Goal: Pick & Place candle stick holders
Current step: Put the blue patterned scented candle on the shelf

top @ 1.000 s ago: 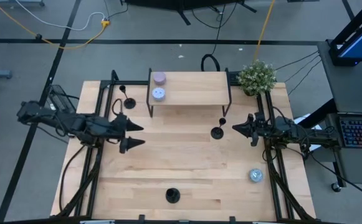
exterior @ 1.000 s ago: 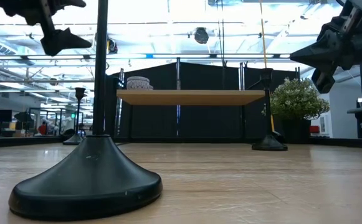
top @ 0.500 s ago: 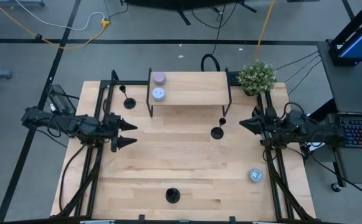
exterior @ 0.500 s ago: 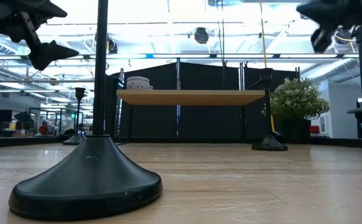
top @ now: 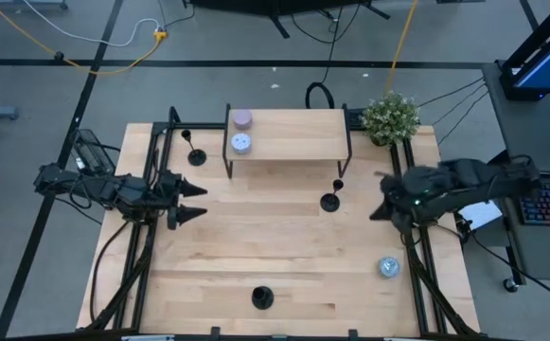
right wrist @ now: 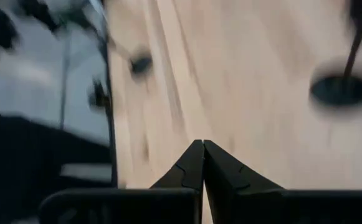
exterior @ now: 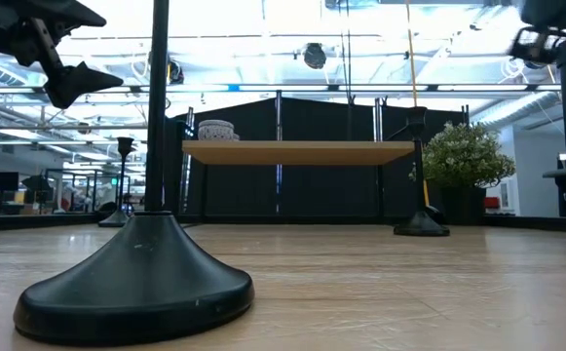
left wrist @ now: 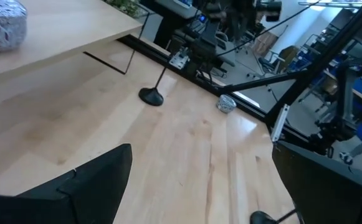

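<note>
Cameras: high, straight down over whole table [top: 284,256]. Low, tabletop level, facing shelf [exterior: 297,151]. Wrist views look forward over tabletop; all share it.

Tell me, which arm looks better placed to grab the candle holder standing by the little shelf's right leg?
Probably the right. Its right gripper, shut and empty, hangs close beside that candle stick holder, while the open left gripper waits across the table.
</note>
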Action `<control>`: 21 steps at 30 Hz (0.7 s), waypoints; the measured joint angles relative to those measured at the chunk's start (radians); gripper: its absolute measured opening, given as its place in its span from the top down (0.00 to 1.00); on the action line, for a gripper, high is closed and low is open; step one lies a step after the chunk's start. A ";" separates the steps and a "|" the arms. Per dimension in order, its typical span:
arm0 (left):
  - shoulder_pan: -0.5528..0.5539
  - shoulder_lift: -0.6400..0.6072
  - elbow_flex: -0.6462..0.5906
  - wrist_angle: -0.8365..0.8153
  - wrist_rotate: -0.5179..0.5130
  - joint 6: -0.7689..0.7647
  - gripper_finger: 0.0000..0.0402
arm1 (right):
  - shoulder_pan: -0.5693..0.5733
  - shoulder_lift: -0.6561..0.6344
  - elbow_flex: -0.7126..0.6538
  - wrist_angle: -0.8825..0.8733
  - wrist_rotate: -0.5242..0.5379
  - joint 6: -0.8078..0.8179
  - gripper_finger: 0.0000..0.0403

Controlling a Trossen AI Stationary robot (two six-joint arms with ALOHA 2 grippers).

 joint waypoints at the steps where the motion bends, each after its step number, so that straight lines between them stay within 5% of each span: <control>1: 0.000 0.000 0.000 0.000 -0.005 0.005 0.02 | 0.016 0.033 0.017 -0.050 -0.026 0.035 1.00; 6: 0.000 0.000 0.000 -0.006 -0.010 0.012 0.02 | 0.118 0.125 0.053 -0.188 -0.102 0.242 1.00; 15: 0.000 0.000 0.000 -0.009 -0.011 0.011 0.02 | 0.327 0.134 0.054 -0.290 -0.047 0.773 1.00; 21: 0.000 0.001 0.000 -0.015 -0.011 0.009 0.02 | 0.409 0.133 0.051 -0.295 -0.047 0.896 1.00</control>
